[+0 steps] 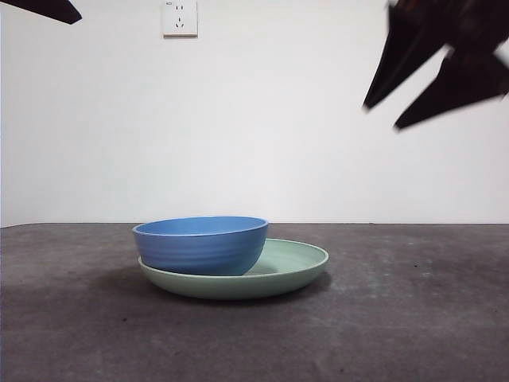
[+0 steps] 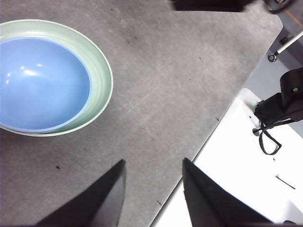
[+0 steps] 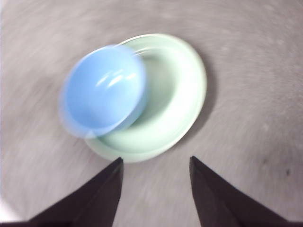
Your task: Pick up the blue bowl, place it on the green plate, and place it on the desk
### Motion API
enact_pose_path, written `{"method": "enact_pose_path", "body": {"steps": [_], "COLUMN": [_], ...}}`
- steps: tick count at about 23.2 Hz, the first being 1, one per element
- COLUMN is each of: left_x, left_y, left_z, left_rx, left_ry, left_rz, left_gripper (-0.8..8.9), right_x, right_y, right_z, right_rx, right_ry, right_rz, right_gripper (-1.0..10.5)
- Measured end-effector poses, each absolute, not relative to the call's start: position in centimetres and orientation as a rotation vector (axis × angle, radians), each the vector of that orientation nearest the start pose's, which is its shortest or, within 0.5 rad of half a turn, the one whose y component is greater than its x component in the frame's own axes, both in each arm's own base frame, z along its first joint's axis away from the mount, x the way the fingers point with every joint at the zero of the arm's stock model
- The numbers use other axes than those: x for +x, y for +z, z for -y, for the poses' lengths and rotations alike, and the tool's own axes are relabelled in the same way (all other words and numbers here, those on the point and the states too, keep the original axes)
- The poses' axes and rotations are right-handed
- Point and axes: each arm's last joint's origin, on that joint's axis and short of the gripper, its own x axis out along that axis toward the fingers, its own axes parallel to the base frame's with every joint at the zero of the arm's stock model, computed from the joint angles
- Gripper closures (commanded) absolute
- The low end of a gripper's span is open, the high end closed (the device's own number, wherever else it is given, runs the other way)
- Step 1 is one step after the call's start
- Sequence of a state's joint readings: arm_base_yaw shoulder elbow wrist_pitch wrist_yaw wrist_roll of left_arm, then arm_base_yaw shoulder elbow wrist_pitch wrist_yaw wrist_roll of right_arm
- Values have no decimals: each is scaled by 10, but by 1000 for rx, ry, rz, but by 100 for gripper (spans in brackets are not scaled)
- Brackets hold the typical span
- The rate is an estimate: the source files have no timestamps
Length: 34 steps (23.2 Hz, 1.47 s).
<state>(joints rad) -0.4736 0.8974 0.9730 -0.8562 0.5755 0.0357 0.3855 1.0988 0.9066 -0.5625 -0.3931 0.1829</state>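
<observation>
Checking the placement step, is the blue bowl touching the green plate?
Touching: the front view shows the blue bowl resting inside the green plate, off-centre, no gap beneath.

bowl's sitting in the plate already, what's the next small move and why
Probably draw the right tool up and away from the blue bowl. The bowl rests off-centre in the green plate, so it is already placed. The right tool hangs open above the pair, while the left tool, also open, is off to one side.
</observation>
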Motion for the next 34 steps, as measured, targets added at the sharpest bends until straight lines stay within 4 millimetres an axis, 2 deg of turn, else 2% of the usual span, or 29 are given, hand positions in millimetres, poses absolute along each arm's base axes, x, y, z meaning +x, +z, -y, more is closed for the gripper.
{"method": "enact_pose_path", "body": {"steps": [5, 8, 12, 26, 28, 29, 30, 34], "left_x": [136, 136, 136, 136, 136, 136, 136, 136], "left_y": [323, 323, 323, 323, 323, 323, 323, 323], "left_z": [87, 87, 87, 87, 87, 87, 87, 87], "left_rx": [-11, -11, -11, -11, -11, -11, -11, -11], "left_ry": [-1008, -1008, -1008, -1008, -1007, -1008, -1008, -1007], "left_rz": [-797, -797, -797, -797, -797, -797, -797, -797], "left_gripper": [623, 623, 623, 632, 666, 740, 805, 804], "right_x": [153, 133, 116, 111, 111, 111, 111, 111], "right_y": [305, 308, 307, 307, 307, 307, 307, 307], "right_z": [-83, -78, -76, -76, -76, -76, -76, -76], "right_rx": [96, 83, 71, 43, 43, 43, 43, 30], "right_ry": [738, 786, 832, 859, 859, 859, 859, 866], "right_rz": [-831, -872, -926, -939, -939, -940, -941, -934], "right_gripper": [723, 724, 723, 724, 767, 886, 951, 934]}}
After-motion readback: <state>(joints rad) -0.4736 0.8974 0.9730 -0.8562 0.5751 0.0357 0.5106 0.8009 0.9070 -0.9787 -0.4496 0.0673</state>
